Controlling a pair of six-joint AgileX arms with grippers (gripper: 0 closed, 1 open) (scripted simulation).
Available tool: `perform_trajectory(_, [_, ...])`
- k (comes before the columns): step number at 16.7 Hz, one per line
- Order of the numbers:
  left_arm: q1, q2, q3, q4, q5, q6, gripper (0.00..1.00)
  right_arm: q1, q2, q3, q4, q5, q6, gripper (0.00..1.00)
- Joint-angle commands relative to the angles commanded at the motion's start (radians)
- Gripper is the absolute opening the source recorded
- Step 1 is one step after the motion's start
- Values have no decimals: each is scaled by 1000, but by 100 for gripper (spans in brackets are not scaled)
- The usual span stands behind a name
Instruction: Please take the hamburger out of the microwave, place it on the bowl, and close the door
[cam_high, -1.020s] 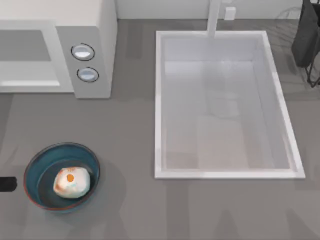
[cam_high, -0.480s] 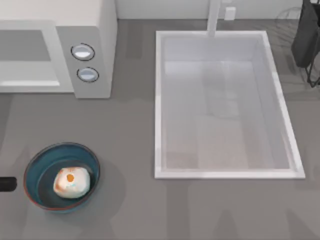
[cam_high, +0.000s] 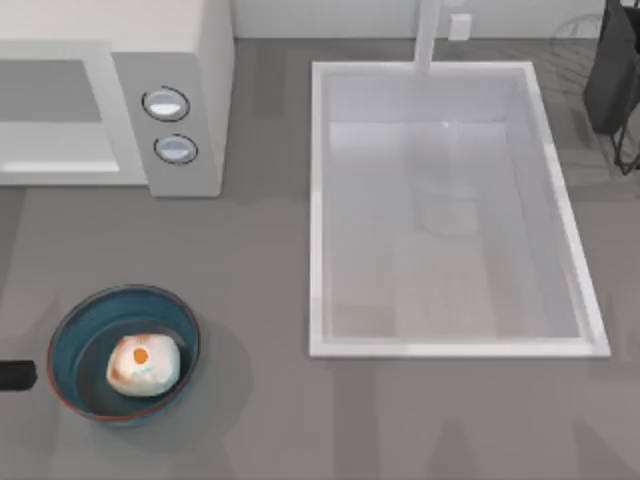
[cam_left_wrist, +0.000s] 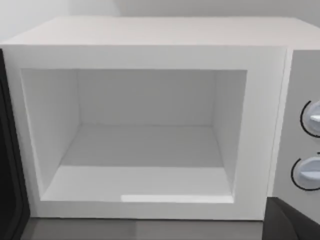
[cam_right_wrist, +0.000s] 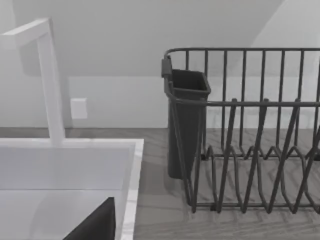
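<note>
Top view: small pale cream-white rounded hamburger (cam_high: 143, 365) with an orange spot, resting inside the round deep blue-teal bowl (cam_high: 70, 335) with thin reddish-brown rim, at the table's near left. Well behind the bowl, at the far left, the large white boxy microwave (cam_high: 215, 60), two round silver-rimmed knobs (cam_high: 166, 104) stacked on its front panel. Right of the microwave and apart from it, the white rectangular sink basin (cam_high: 318, 200), with a white tap (cam_high: 428, 35) rising at its far rim. At the far right corner, a dark wire dish rack (cam_high: 625, 150). At the left edge, level with the bowl and just beside it, a short black stub of the left arm (cam_high: 15, 374).

Left wrist view, facing the microwave (cam_left_wrist: 150, 35) head-on: opening uncovered, white cavity (cam_left_wrist: 145, 145) with plain walls and floor, something hidden from above. Knobs (cam_left_wrist: 311, 172) partly cut off beside the opening. At the opposite side, a dark upright slab (cam_left_wrist: 9, 150) standing out from the front; cannot tell whether the door's inner face. In one corner, a black wedge of the left gripper (cam_left_wrist: 292, 222); grip state: cannot tell.

Right wrist view: sink rim (cam_right_wrist: 131, 190), tap (cam_right_wrist: 50, 80), and, beside them, the rack (cam_right_wrist: 250, 150) side-on with upright wires and a dark utensil cup (cam_right_wrist: 186, 120) hung on its end. Black wedge of the right gripper (cam_right_wrist: 95, 225) over the sink; grip state: cannot tell.
</note>
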Motion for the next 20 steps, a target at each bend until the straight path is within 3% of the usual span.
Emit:
perform_trajectory(7, [-17, -32, 6, -41, -18, -1, 0, 0, 0, 0, 0, 0, 0, 100])
perform_trajectory(14, [148, -194, 7, -203, 148, -3, 0, 0, 0, 0, 0, 0, 0, 100])
perform_trajectory(20, [132, -153, 23, -205, 131, -3, 0, 0, 0, 0, 0, 0, 0, 100])
